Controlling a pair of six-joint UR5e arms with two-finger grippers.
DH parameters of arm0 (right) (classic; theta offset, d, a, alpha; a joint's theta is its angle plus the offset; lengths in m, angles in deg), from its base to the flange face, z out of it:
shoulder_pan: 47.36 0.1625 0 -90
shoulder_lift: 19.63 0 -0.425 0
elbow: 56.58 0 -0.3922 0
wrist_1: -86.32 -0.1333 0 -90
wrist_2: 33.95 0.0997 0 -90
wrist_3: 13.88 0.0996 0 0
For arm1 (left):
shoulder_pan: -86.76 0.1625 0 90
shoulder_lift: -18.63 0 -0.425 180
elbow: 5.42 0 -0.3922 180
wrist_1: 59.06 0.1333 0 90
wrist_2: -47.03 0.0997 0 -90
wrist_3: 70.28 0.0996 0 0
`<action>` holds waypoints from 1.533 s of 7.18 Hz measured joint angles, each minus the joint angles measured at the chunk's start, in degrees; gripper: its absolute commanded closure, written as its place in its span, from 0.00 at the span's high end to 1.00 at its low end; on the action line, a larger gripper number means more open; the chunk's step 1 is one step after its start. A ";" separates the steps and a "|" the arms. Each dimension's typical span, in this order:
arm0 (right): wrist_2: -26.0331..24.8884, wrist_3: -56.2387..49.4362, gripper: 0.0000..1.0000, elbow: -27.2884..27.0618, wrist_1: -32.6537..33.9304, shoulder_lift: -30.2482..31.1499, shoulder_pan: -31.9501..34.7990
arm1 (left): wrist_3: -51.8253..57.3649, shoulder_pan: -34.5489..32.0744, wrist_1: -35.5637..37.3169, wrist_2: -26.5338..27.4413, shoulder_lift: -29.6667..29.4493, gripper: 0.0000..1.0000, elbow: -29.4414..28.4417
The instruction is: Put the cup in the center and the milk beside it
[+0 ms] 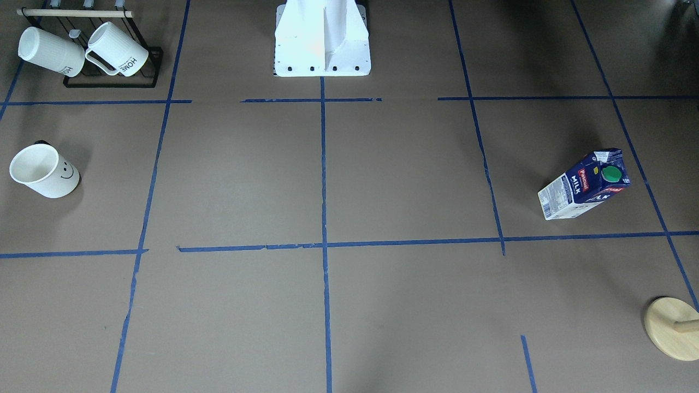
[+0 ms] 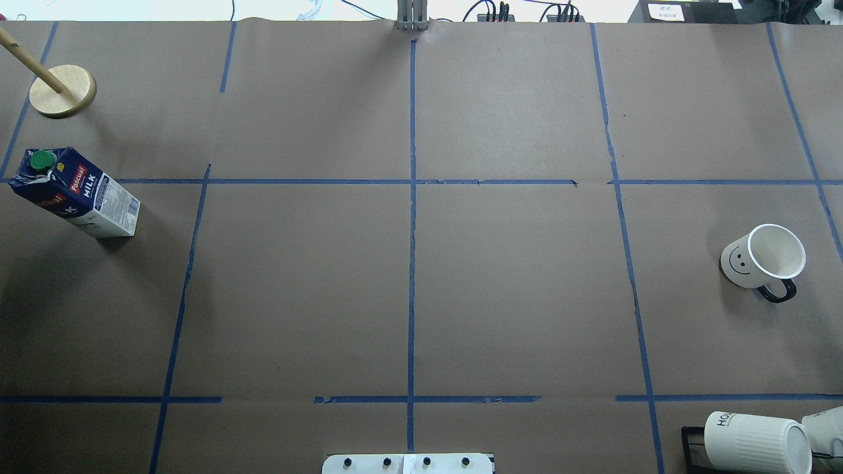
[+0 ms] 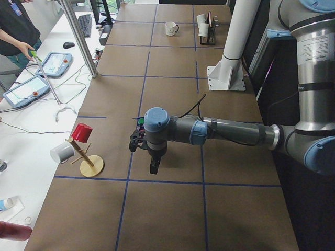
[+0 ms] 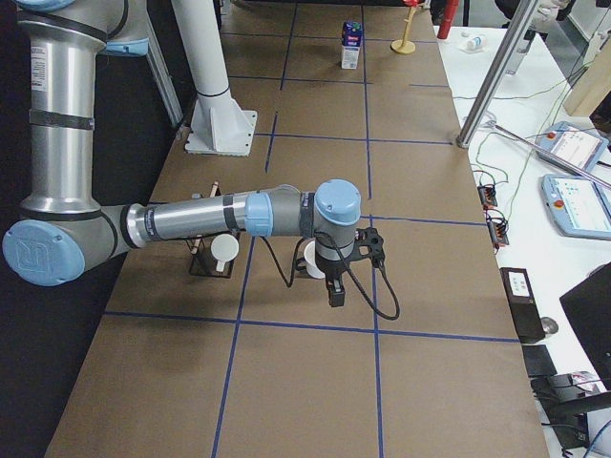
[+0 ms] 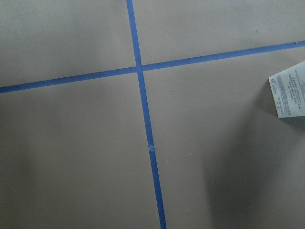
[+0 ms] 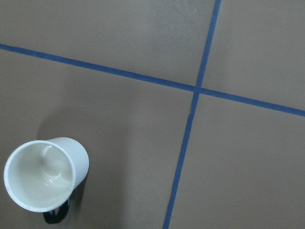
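Observation:
The cup (image 2: 764, 257), white with a smiley face and a dark handle, stands upright at the table's right side; it also shows in the front view (image 1: 43, 172) and the right wrist view (image 6: 45, 174). The milk (image 2: 72, 193), a dark blue carton with a green cap, stands at the left side; it also shows in the front view (image 1: 584, 184). The center (image 2: 428, 197) where the long tape lines cross is bare. My left gripper (image 3: 153, 167) hangs above the table near the milk. My right gripper (image 4: 336, 296) hangs near the cup. I cannot tell whether either is open or shut.
A black rack (image 1: 109, 82) with two ribbed "HOME" mugs (image 2: 757, 441) stands at the robot's near right corner. A wooden peg stand (image 2: 62, 91) stands beyond the milk. The white robot base (image 1: 322, 43) is at the table's edge. An operator (image 3: 15, 26) stands by a side desk.

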 measured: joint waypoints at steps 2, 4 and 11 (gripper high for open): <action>-0.06 0.02 1.00 0.08 -0.03 0.20 0.03 | 0.03 0.10 -0.21 0.12 -0.01 1.00 -0.35; 1.13 0.65 1.00 -0.05 -0.58 -0.27 -0.55 | 0.05 0.21 -0.21 0.10 -0.08 1.00 -0.37; -2.33 43.23 0.99 1.32 -35.41 3.78 -23.13 | 0.06 0.19 -0.14 0.00 -0.09 1.00 -0.32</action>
